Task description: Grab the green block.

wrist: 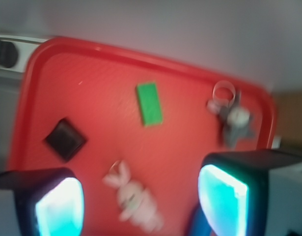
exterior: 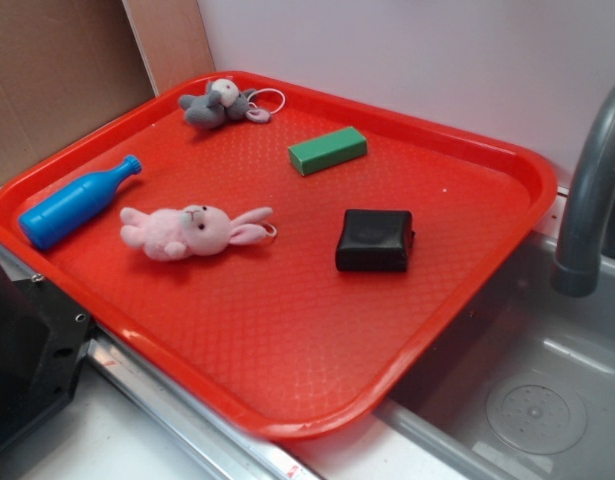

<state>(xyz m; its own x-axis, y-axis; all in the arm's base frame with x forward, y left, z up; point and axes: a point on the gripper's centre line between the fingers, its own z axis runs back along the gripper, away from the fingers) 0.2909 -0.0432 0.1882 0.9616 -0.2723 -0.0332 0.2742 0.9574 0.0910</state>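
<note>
Well ahead of gripper [wrist: 141, 201], green block [wrist: 149, 103], untouched

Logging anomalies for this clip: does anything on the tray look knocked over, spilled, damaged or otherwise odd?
Nothing stands out. The green block lies flat and intact on the red tray, apart from the black pouch. The blue bottle and both plush toys lie on their sides; nothing is spilled.
</note>
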